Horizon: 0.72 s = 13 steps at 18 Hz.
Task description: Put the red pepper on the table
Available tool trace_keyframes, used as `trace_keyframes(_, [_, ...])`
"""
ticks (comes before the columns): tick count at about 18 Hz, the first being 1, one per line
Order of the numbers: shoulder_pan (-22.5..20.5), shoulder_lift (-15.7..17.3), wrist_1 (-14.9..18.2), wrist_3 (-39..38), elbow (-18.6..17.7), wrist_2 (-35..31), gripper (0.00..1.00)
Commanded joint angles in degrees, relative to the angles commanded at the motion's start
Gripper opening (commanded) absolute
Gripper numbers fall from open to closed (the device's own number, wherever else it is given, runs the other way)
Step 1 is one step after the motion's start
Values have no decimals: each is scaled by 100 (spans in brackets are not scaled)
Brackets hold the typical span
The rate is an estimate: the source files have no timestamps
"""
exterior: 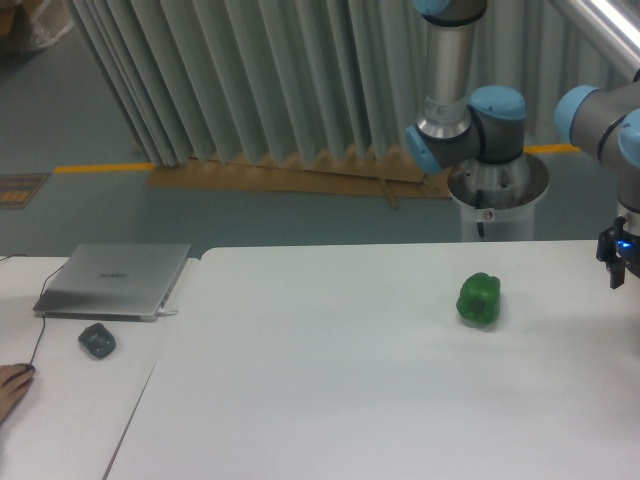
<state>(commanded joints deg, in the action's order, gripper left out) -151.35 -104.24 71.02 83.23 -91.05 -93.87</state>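
No red pepper shows in this view. The wide white table (330,400) fills the middle and right. My gripper (622,262) is at the far right edge, high above the table's back right part, mostly cut off by the frame. Only its dark body with a blue light shows, so I cannot tell whether it is open or shut, or whether it holds anything. A green pepper (479,298) sits on the table to the left of the gripper, apart from it.
A narrower white desk (60,420) stands at the left with a closed grey laptop (115,280), a small dark object (97,341) and a person's hand (12,385) at its left edge. The arm's base pedestal (495,195) stands behind the table.
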Motion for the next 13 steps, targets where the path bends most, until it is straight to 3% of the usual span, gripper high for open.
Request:
trace_keyframes(8, [-9, -26, -17, 0, 17, -246, 100])
trace_keyframes(11, [-289, -35, -44, 149, 175, -211, 100])
trace_keyframes(13, [-412, -219, -88, 447, 263, -272, 100])
